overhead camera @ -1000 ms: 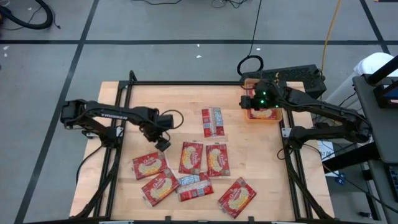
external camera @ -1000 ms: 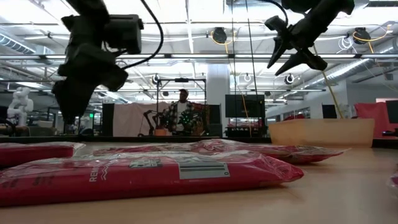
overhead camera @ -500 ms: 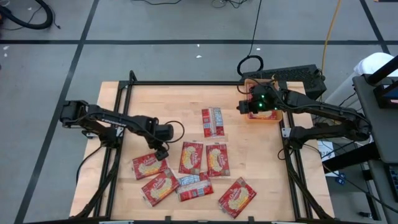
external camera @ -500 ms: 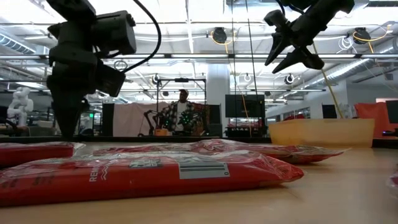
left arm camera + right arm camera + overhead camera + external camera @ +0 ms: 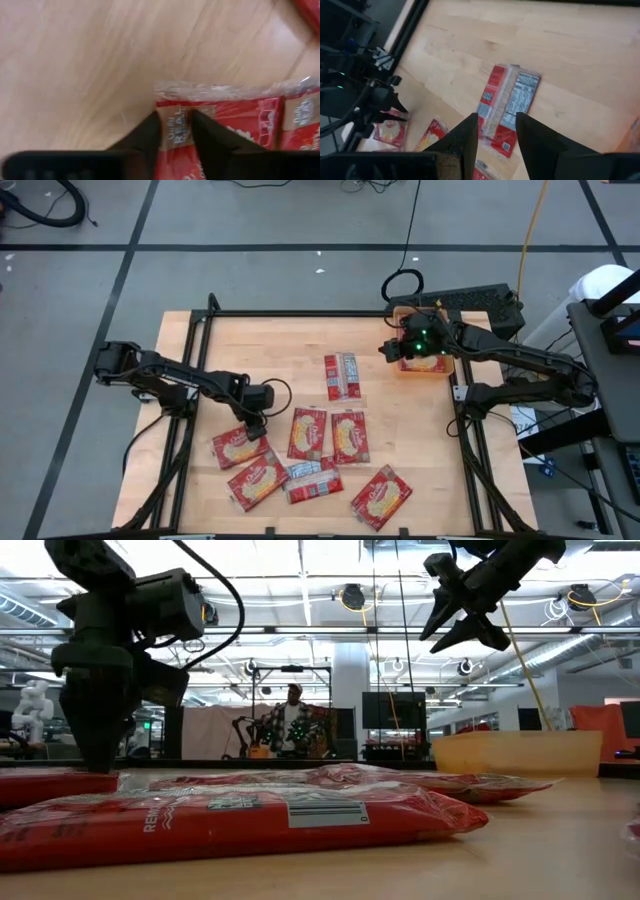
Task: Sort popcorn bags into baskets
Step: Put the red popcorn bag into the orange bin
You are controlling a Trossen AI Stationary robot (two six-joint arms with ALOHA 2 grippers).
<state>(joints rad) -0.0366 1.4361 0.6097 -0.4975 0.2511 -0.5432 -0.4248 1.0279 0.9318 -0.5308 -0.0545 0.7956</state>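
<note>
Basket of orange plastic sits at the far right corner of the wooden table, and the right gripper hangs in the air just beside its left edge, fingers a little apart with nothing between them. Well away from the basket, toward the near left, seven popcorn bags lie in a loose cluster; the one nearest the basket lies apart from the rest with its pale label side up. The left gripper is down at the cluster's left side, on the far edge of the leftmost bag. In the left wrist view its two fingers straddle that bag's crimped end, narrowly parted; whether they already pinch the plastic cannot be told. In the low view, a person stands far behind the table
</note>
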